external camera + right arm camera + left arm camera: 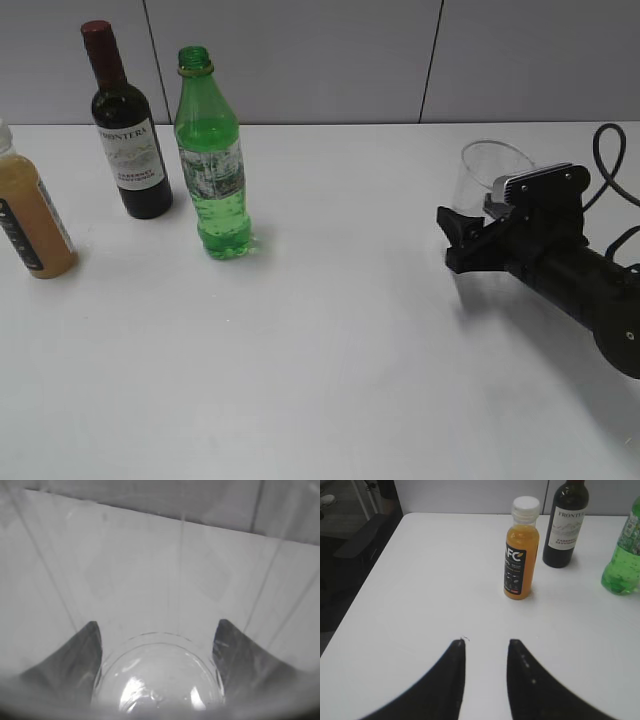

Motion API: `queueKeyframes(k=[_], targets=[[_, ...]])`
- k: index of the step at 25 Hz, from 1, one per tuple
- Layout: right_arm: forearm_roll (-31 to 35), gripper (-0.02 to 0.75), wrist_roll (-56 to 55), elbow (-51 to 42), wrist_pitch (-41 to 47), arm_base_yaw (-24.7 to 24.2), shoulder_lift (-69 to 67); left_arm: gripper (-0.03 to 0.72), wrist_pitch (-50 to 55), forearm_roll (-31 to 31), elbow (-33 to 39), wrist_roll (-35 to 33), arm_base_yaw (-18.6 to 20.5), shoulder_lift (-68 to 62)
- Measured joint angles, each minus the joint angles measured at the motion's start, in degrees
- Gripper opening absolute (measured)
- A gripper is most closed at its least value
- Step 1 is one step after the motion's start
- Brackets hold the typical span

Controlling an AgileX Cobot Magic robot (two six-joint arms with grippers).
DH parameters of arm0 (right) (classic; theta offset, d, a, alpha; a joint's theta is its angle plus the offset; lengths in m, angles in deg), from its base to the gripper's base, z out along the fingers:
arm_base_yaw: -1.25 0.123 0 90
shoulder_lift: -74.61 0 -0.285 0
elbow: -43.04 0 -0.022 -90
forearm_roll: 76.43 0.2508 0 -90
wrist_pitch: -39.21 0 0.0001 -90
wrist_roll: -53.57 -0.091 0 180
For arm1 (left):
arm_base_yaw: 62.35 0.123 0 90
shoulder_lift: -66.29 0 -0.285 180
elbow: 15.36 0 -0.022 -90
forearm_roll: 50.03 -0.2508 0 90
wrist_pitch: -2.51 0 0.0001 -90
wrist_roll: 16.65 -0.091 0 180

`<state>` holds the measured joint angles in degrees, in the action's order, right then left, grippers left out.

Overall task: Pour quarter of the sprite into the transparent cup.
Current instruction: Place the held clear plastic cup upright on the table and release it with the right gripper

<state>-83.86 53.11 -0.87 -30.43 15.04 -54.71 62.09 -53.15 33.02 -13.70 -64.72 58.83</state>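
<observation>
The sprite [212,160], a green plastic bottle with no cap, stands upright at the back left; its lower part also shows in the left wrist view [622,565]. The transparent cup [485,170] is on the right between my right gripper's [460,240] fingers. In the right wrist view the cup [160,680] fills the frame and both fingers of the right gripper [156,625] press against its base. The cup looks empty. My left gripper [486,642] is open and empty above the table, well short of the bottles, and is out of the exterior view.
A dark wine bottle [128,140] stands just left of the sprite and also shows in the left wrist view [565,525]. An orange juice bottle with a white cap [30,220] stands at the far left, ahead of the left gripper [520,555]. The table's left edge [365,595] is near.
</observation>
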Motion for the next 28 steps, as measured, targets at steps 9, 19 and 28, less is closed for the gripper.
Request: queueKeyframes(k=[9,19,28], targets=[[-26.92,0.525,-2.88,-0.01,0.06,0.0,0.39,0.228,0.0,0.0,0.0,0.0,0.0,0.0],[-44.41,0.545,-13.15,4.23,0.18,0.3,0.63,0.228,0.0,0.0,0.0,0.0,0.0,0.0],[-50.48,0.545,-14.06,9.9,0.93,6.96,0.67,0.228,0.0,0.0,0.0,0.0,0.0,0.0]])
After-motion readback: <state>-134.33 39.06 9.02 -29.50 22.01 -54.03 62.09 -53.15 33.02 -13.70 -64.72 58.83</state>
